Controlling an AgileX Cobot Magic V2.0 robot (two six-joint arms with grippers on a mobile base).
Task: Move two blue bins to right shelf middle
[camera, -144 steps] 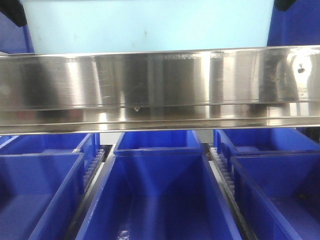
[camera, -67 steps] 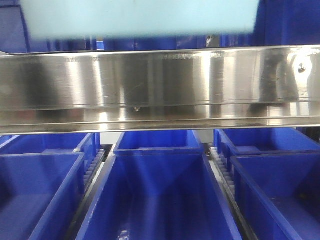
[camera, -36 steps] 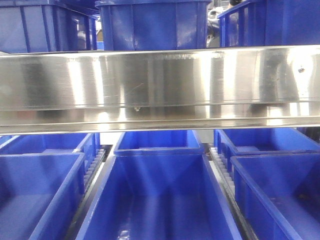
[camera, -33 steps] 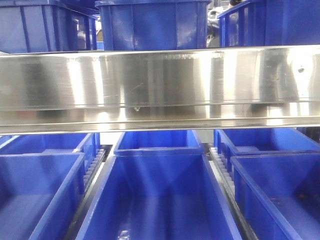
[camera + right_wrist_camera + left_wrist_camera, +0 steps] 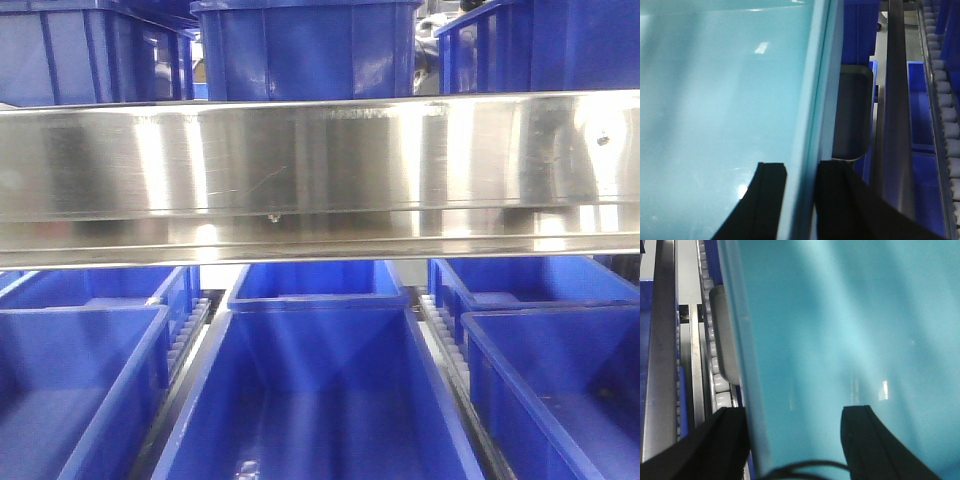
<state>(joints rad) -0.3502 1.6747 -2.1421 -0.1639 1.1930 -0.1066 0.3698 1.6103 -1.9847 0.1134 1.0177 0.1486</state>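
Streaky glare on steel rail point(image 5: 320, 160)

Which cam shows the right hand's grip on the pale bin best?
Right wrist: fingers of the right hand straddle the wall of the pale bin, one each side. Left wrist shows that bin's side and the left hand. Front shows neither, just steel rail and dark blue bins.

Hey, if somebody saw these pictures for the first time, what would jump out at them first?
The bright steel shelf beam cuts across the whole front view, with dark blue bins packed below and above it. In both wrist views a pale turquoise bin nearly fills the frame. Its side walls sit between the black fingers of the left gripper and the right gripper.
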